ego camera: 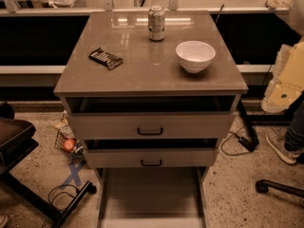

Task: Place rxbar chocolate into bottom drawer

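You have one camera, high in front of the cabinet (190,126), facing it squarely and tilted downward. It stands close: the bottom drawer (151,194) runs off the lower edge, and the countertop (142,70) fills the upper middle. The gripper shows at the right edge of this view.

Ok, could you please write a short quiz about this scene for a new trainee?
1. True or false: the rxbar chocolate already lies in the bottom drawer.
2. Which thing stands closest to the white bowl on the cabinet top? A) a banana B) the can C) a sponge
3. Short answer: is the gripper in view?

Key: 1 false, it lies on the cabinet top, and the drawer is pulled out. 2 B. 3 Yes, the gripper is in view.
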Robot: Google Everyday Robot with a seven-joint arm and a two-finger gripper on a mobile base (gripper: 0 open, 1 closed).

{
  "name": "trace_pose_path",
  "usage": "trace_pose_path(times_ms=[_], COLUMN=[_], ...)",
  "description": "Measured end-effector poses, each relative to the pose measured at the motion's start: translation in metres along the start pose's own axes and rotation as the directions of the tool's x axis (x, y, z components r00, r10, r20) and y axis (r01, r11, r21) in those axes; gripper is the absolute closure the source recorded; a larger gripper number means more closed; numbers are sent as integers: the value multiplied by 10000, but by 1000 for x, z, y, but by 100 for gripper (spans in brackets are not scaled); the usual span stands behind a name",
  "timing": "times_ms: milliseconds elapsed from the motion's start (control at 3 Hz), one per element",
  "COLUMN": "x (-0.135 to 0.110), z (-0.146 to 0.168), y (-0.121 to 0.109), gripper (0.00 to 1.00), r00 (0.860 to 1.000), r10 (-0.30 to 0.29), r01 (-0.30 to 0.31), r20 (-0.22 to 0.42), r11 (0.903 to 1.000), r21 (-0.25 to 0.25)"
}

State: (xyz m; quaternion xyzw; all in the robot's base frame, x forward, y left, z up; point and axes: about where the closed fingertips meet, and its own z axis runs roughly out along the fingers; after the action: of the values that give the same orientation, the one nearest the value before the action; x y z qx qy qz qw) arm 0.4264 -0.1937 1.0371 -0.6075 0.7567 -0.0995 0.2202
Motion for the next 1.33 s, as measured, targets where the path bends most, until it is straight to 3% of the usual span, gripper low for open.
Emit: trace_pose_path(times_ms=[333, 667, 1000, 1333], x=[-3, -16, -63, -102], z=[-1, 11, 59, 90], y=[-1, -12, -51, -69], gripper=[0, 0, 0, 0], r00=[10000, 9978, 9578, 8732], r10=[-8, 132, 723, 1608], r01=[8, -133, -706, -1556], r20=[66, 647, 2783, 4600], r11=[10000, 9999, 9974, 9866], r21=[29, 24, -163, -495])
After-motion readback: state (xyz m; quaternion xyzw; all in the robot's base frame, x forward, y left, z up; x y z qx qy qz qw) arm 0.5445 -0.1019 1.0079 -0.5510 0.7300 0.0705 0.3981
